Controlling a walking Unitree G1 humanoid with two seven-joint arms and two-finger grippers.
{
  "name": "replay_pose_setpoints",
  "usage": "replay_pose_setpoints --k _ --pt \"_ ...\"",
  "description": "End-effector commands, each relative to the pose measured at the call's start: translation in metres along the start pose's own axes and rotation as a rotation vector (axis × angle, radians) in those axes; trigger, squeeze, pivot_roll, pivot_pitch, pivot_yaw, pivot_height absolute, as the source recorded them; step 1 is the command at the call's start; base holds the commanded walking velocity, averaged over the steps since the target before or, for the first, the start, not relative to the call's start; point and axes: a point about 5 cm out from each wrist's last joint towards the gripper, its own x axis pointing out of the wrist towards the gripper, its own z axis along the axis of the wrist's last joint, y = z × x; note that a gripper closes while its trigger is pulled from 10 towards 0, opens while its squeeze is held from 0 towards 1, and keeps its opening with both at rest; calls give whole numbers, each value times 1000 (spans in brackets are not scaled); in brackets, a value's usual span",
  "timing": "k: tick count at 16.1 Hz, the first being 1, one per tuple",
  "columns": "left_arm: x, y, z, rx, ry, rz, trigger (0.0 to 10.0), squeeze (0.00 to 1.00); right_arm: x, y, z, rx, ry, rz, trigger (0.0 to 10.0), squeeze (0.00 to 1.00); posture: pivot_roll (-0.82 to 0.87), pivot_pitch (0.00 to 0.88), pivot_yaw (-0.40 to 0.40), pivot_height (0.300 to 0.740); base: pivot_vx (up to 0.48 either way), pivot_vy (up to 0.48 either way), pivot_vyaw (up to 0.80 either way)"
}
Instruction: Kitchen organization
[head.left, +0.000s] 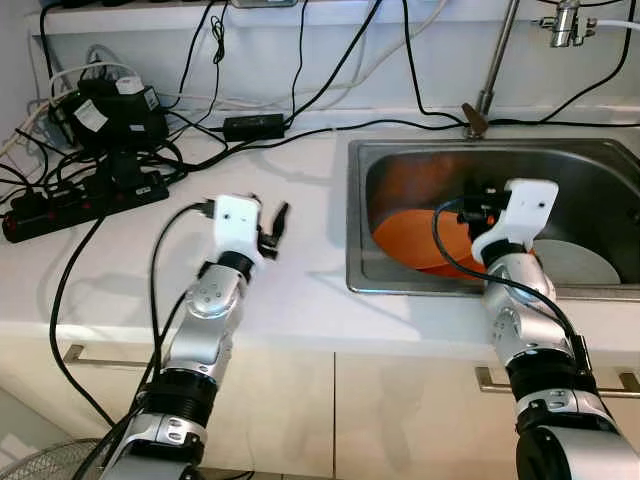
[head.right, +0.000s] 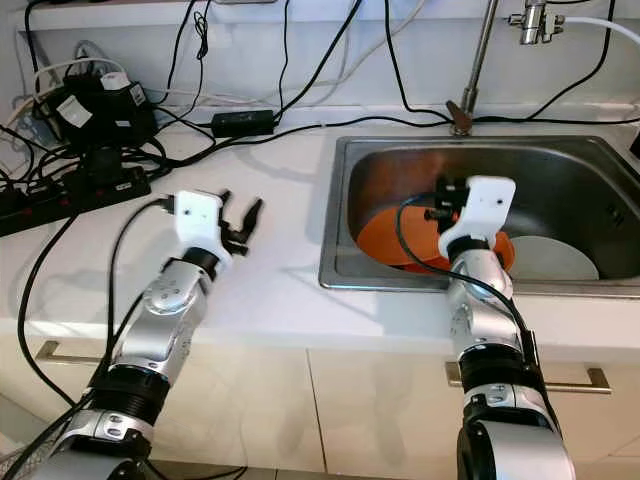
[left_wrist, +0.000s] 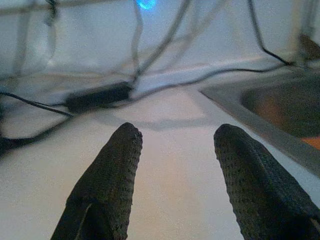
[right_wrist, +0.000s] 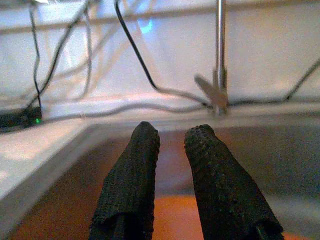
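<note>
An orange plate (head.left: 415, 235) lies tilted in the steel sink (head.left: 400, 283), with a white plate (head.left: 585, 265) beside it at the right. My right gripper (head.left: 476, 206) hovers above the sink, higher than its rim. Its fingers (right_wrist: 132, 170) are open by only a narrow gap and hold nothing. My left gripper (head.left: 273, 226) is over the white counter (head.left: 300, 180), left of the sink. It is open wide, and its fingers (left_wrist: 112, 170) are empty.
A faucet pipe (head.left: 493, 60) rises behind the sink. A black power strip (head.left: 85, 200), adapters (head.left: 110, 115) and many cables (head.left: 300, 130) crowd the counter's back left. Cabinet handles (head.left: 75, 353) run below the counter edge.
</note>
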Motion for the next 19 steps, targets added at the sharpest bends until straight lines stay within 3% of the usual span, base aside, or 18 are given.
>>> replay_pose_setpoints --k 1,6,13,19 --pt "5 3 9 24 -32 26 10000 0 0 5 8 -24 -54 16 10000 0 28 0 56 740 0 0 0" --pt "9 6 18 12 -85 108 10000 0 -7 14 1 -60 -58 29 10000 0 28 0 59 740 0 0 0" --pt "7 4 15 14 -86 119 10000 0 -10 19 -2 -46 -57 33 10000 0 14 0 67 740 0 0 0" --pt "8 5 13 18 -78 126 10000 0 -10 21 -3 -57 -46 42 10000 0 8 0 71 740 0 -278 0"
